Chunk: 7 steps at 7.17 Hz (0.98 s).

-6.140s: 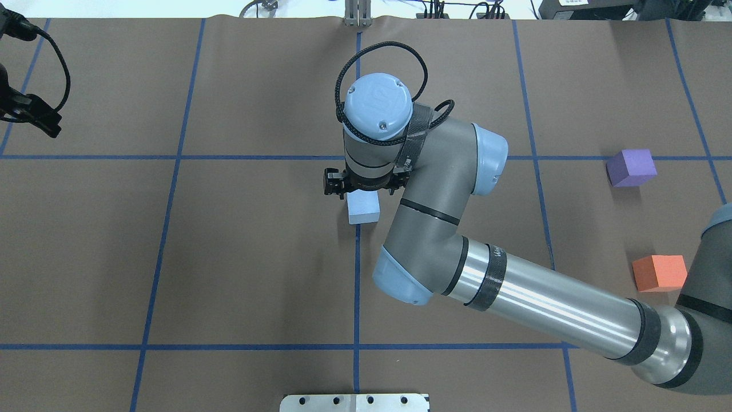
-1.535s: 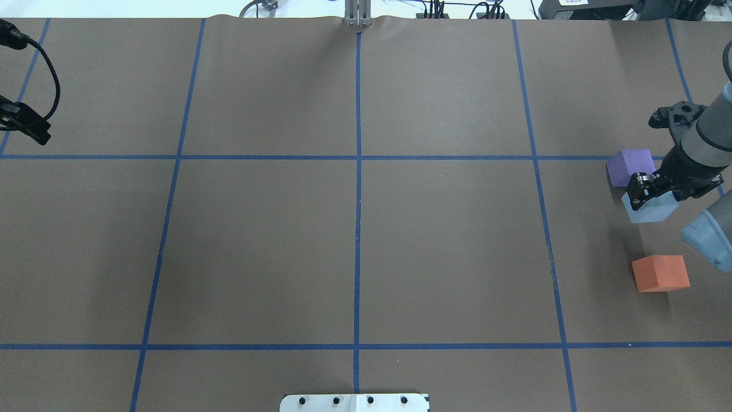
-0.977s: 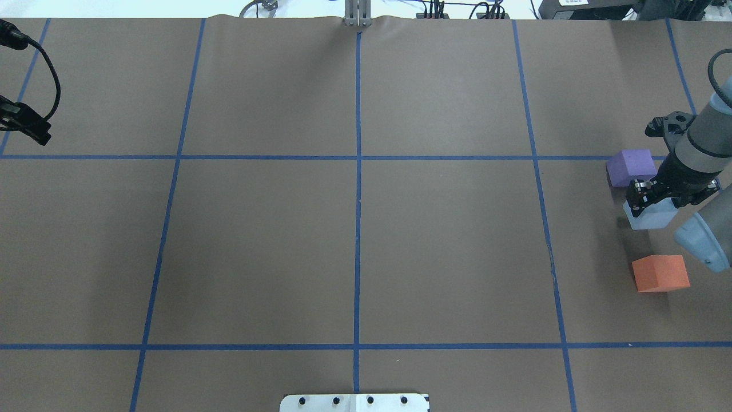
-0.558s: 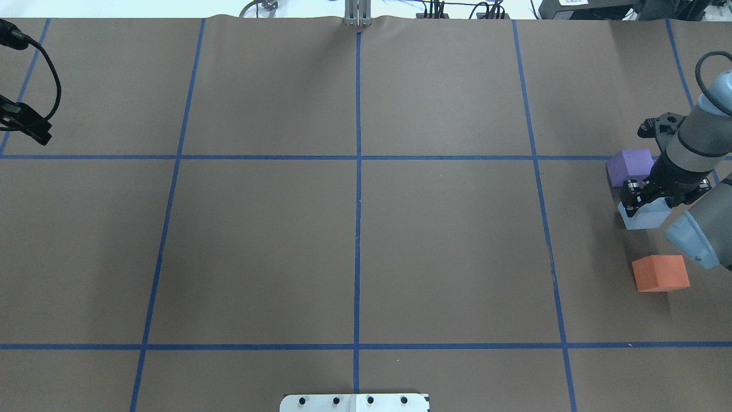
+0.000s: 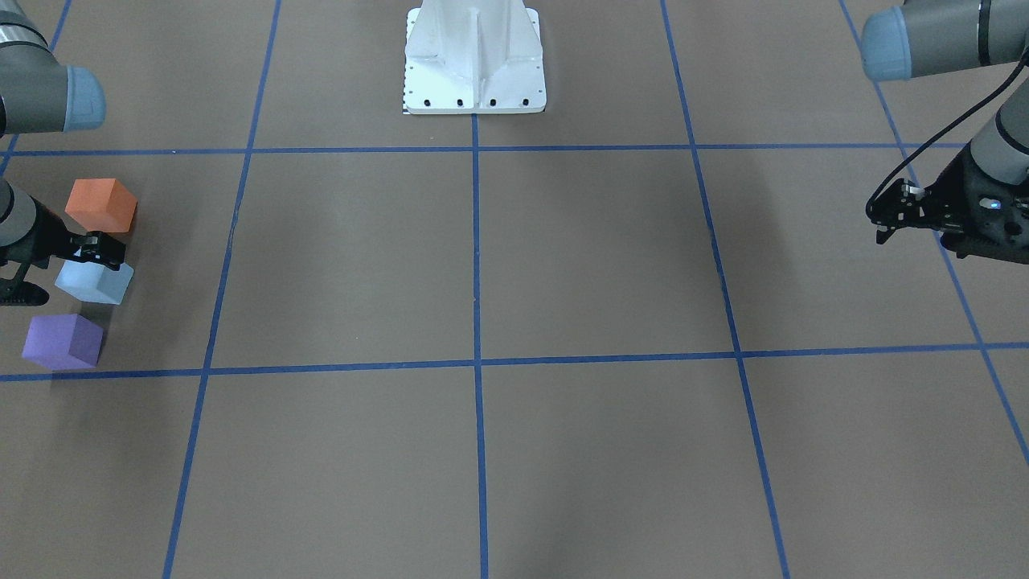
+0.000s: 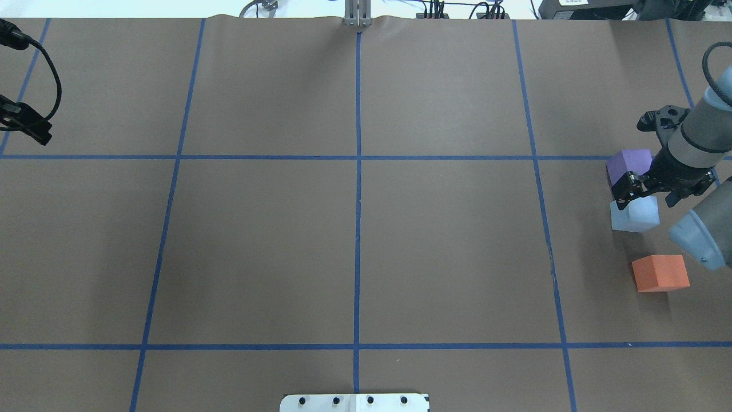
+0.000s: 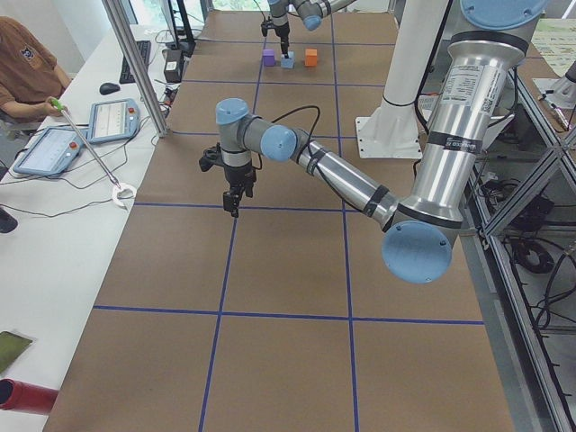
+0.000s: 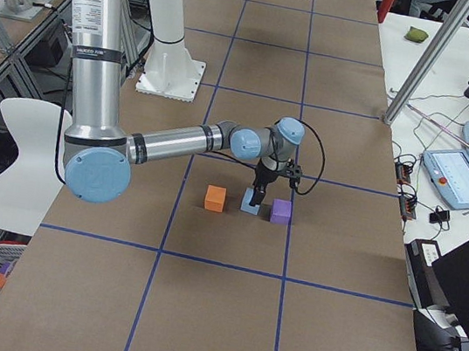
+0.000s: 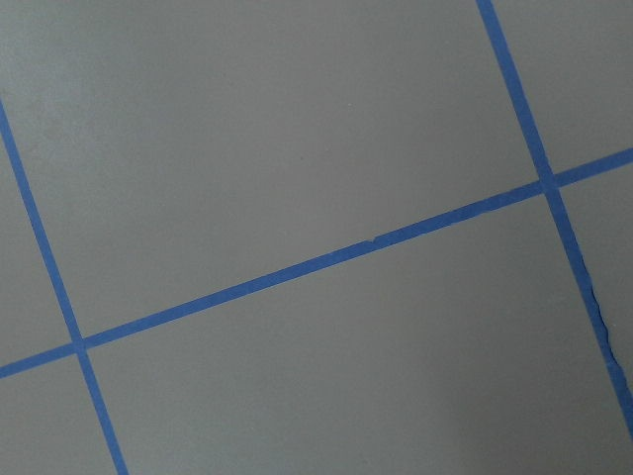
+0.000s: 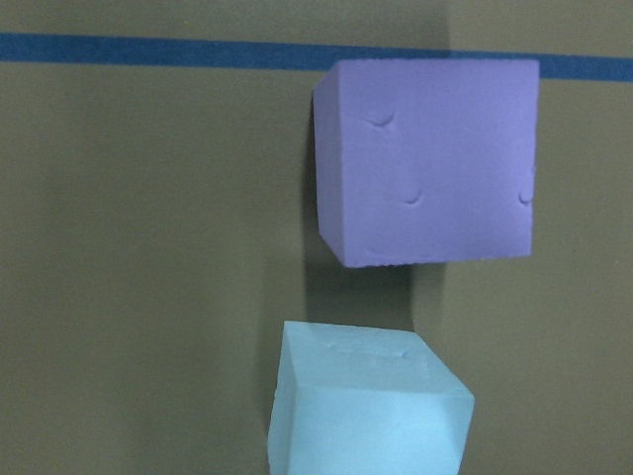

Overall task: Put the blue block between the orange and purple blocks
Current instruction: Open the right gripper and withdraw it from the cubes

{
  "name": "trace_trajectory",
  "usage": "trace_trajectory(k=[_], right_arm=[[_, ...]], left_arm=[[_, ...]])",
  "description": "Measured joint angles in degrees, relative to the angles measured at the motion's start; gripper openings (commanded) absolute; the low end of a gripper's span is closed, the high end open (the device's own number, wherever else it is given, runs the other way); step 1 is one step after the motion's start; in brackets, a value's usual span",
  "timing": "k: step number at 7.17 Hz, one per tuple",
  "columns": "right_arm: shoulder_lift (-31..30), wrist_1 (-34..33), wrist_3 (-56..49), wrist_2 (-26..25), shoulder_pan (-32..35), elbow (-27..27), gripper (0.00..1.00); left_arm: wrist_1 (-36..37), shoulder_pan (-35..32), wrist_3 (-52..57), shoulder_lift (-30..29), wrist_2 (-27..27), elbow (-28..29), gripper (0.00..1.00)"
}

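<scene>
The light blue block (image 6: 633, 216) is at the table's right end, between the purple block (image 6: 628, 163) beyond it and the orange block (image 6: 660, 273) nearer the robot. My right gripper (image 6: 639, 197) points down and is open over the blue block, not holding it. In the right wrist view the blue block (image 10: 366, 406) lies just below the purple block (image 10: 427, 158), with a narrow gap between them. My left gripper (image 6: 27, 121) hangs empty and open over the table's far left edge.
Brown paper with a blue tape grid (image 6: 358, 229) covers the table. The robot's white base plate (image 5: 474, 60) sits at the near middle edge. The right arm's wrist (image 6: 703, 240) hangs close beside the orange block.
The right gripper carried the blue block from the table's middle to the right end. Over the last second it shifted left and slightly away from the orange block. The left arm stayed still.
</scene>
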Motion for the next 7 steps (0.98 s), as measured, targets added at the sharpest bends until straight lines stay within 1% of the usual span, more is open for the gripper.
trace_trajectory(k=[1,2,3,5,6,7], right_arm=[[-0.90,-0.23,-0.23,0.23,1.85,2.68,1.00],[-2.39,-0.42,-2.16,0.54,5.46,5.63,1.00],[-3.79,-0.55,-6.91,0.85,9.37,7.13,1.00],[-6.94,-0.61,-21.98,4.05,18.47,6.49,1.00],[-8.56,-0.57,-28.39,5.34,22.45,5.86,1.00],[-10.30,-0.56,-33.37,6.55,26.12,5.16,1.00]], left_arm=[[0.02,-0.07,0.11,-0.03,0.02,0.06,1.00],[0.16,-0.54,0.94,-0.02,0.00,0.06,1.00],[0.39,-1.90,3.23,0.17,-0.03,0.16,1.00],[0.74,-8.49,13.29,2.38,-0.25,1.31,1.00],[0.58,-12.63,18.84,4.01,-1.34,2.71,1.00],[0.25,-16.85,23.30,5.70,-4.12,4.88,1.00]])
